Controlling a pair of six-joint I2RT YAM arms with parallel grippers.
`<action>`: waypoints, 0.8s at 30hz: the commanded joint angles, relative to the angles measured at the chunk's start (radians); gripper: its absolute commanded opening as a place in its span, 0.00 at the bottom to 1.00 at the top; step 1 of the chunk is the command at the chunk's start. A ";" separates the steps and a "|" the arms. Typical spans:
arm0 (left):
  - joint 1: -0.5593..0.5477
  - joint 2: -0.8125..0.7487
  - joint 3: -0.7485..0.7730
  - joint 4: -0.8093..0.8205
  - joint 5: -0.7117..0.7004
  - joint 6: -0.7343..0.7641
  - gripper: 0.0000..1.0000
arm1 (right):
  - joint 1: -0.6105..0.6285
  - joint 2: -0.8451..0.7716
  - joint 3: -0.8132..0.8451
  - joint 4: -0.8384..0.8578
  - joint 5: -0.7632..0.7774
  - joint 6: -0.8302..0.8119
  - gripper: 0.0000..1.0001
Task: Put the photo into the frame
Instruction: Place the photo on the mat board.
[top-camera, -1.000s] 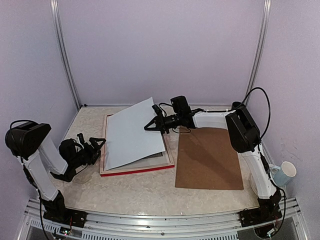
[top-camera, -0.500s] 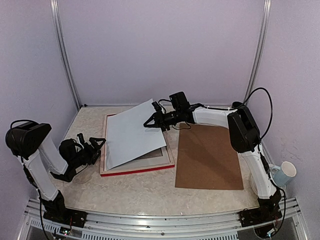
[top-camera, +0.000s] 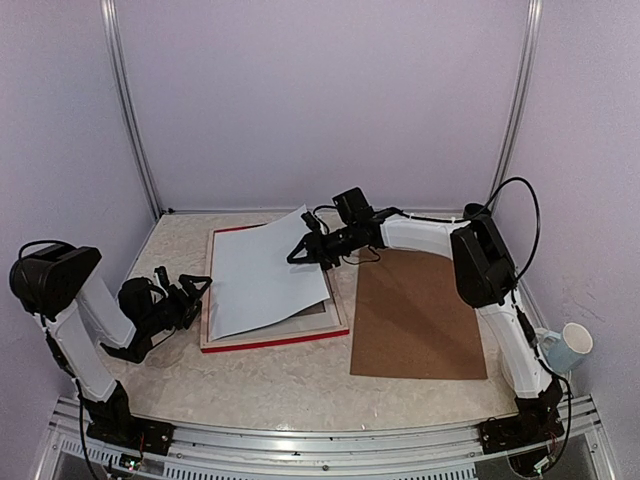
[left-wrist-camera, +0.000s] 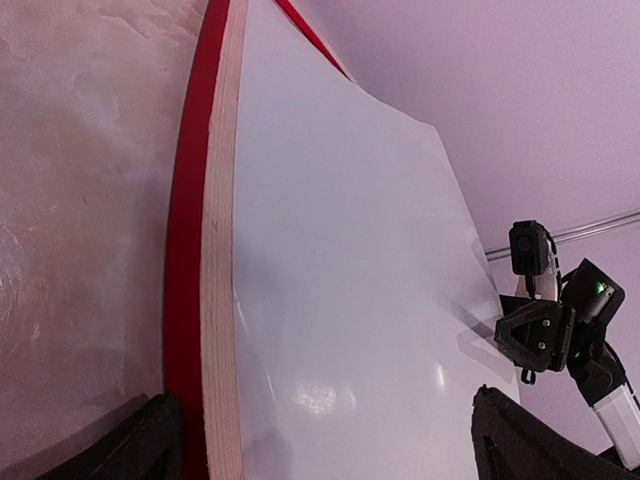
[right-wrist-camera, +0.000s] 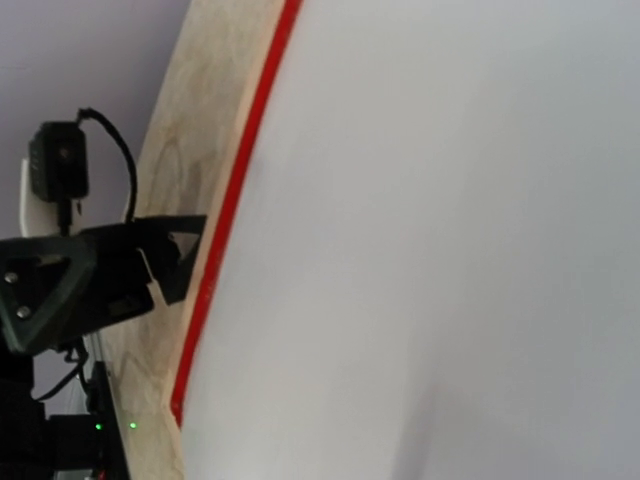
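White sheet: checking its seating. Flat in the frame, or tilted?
Tilted: the white sheet slopes up toward the right gripper, its left edge down on the frame.

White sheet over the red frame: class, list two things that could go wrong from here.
1. The white sheet lies skewed, its far corner past the frame; released there, it may settle crooked on the rim.
2. The left gripper is open beside the frame, not holding it; a push from the right gripper at the sheet's edge could slide the frame.
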 joint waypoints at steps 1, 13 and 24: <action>-0.016 0.015 -0.010 -0.134 0.000 0.003 0.99 | 0.017 0.018 0.033 -0.047 0.029 -0.031 0.41; -0.017 0.026 -0.018 -0.121 -0.005 0.002 0.99 | 0.019 0.016 0.109 -0.249 0.182 -0.120 0.48; -0.019 0.051 -0.023 -0.094 -0.004 -0.004 0.99 | 0.032 0.020 0.138 -0.336 0.260 -0.166 0.56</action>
